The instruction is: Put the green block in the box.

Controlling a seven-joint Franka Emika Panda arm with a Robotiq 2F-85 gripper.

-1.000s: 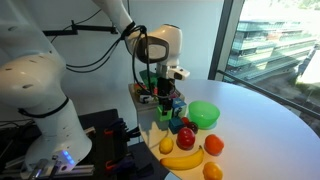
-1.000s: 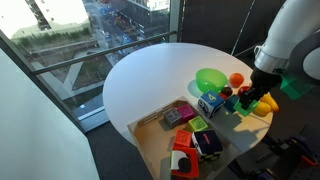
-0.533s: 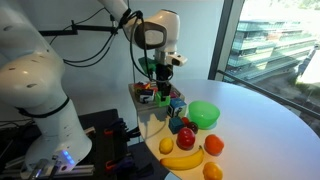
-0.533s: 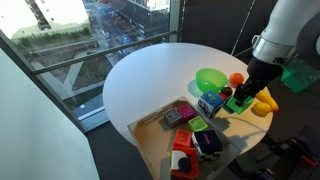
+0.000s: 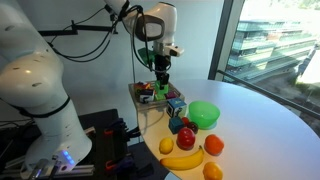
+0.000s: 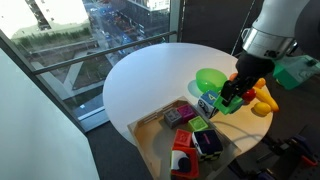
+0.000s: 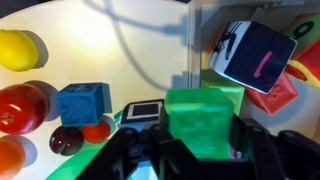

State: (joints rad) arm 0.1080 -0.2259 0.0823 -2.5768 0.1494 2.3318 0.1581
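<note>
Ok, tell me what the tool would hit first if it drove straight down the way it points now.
The tool, shut on the green block, points down near the edge of the box. The held block would probably touch first, on the box's wall or the black, white-framed piece beside it. Depth is unclear.

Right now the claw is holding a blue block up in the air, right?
Not quite. The block that the claw holds up in the air is green, not blue; the wrist view shows it clamped there. The blue cube lies loose on its own.
</note>
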